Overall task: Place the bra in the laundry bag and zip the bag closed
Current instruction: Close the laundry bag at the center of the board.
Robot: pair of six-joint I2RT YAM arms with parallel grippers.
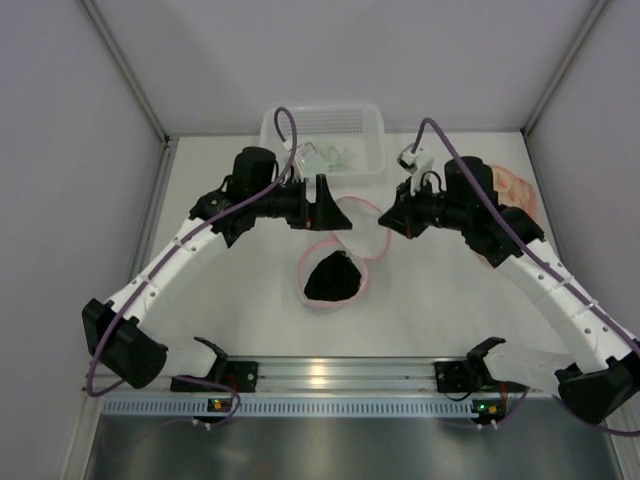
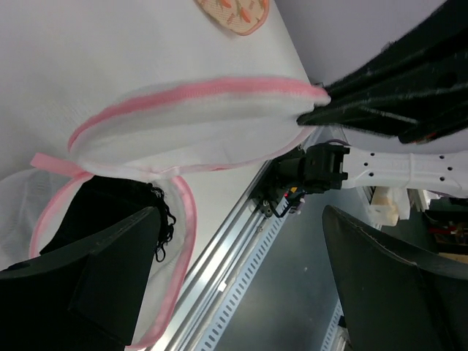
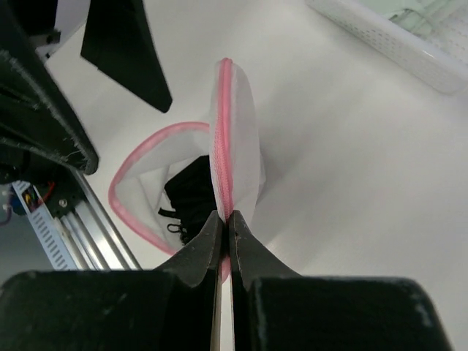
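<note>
The white mesh laundry bag (image 1: 352,232) with pink trim lies at mid-table, its lid flap (image 3: 239,139) lifted upright. The black bra (image 1: 332,278) sits inside the open bag and shows in the left wrist view (image 2: 110,208) and the right wrist view (image 3: 189,191). My right gripper (image 3: 225,218) is shut on the flap's pink zipper edge and holds it up; from above it (image 1: 392,222) is at the bag's right side. My left gripper (image 2: 241,219) is open and empty, hovering just above the bag's left side (image 1: 335,208).
A white plastic basket (image 1: 322,135) with light items stands at the back centre. A peach patterned cloth (image 1: 517,192) lies at the right behind the right arm. The metal rail (image 1: 330,375) runs along the table's near edge.
</note>
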